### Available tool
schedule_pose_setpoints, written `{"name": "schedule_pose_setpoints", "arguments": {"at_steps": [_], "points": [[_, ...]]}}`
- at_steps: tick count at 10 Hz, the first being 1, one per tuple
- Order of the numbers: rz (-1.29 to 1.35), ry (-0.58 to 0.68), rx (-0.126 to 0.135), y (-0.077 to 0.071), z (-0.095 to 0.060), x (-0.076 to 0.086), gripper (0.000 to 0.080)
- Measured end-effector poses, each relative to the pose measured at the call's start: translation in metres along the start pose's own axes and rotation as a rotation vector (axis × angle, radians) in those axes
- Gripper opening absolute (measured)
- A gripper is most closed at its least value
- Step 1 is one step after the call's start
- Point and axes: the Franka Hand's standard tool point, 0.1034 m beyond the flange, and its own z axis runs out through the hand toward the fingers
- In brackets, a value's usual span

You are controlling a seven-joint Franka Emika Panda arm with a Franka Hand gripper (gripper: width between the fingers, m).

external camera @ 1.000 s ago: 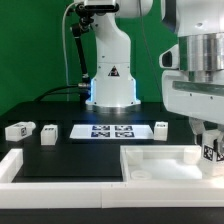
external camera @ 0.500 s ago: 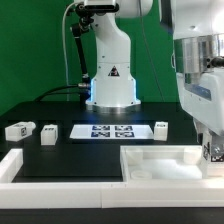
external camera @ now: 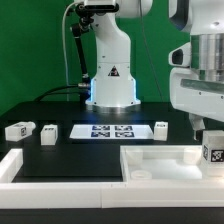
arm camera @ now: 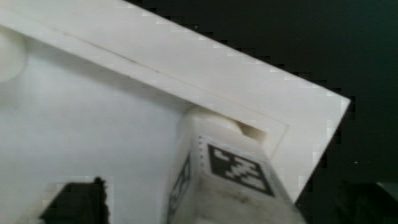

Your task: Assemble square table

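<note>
The leg [arm camera: 228, 168] stands upright at the top's [arm camera: 107, 120] corner, straight under the claw [arm camera: 224, 204]. Its jaws look spread, clear of the leg.

**Changes since the earlier pictures**

1. Arm position: 0.5 s ago the wrist housing had shifted toward the exterior view's right. It has now returned partway toward the exterior view's left, without reaching its position of 1.0 s ago.
2. Gripper [external camera: 211, 138]: it now sits at the same height over the corner of the square table top [external camera: 150, 158].
3. Leg [external camera: 212, 153]: its black-and-white tag was narrow and partly hidden before. The tag now faces the exterior camera squarely and looks larger, so the leg has turned about its own axis.
4. Jaws: they have probably loosened. In the wrist view one finger [arm camera: 75, 200] stands apart from the leg.
</note>
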Motion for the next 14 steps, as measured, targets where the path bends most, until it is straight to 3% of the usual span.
{"name": "schedule_pose_setpoints", "arguments": {"at_steps": [2, 4, 6, 7, 8, 10, 14], "points": [[-0.276, 0.016, -0.005, -0.002, -0.001, -0.0006, 0.0649], [-0.538, 0.039, 0.015, -0.0067, 0.0, -0.0021, 0.0649], [-0.61, 0.039, 0.014, -0.0056, 0.0011, -0.0036, 0.0649], [-0.601, 0.039, 0.014, -0.0056, 0.0013, -0.0036, 0.0527], [-0.59, 0.039, 0.013, -0.005, 0.0015, -0.0033, 0.0527], [-0.499, 0.036, 0.011, -0.0033, 0.0025, -0.0022, 0.0294], [-0.029, 0.01, 0.013, -0.0024, 0.0039, -0.0037, 0.0294]]}}
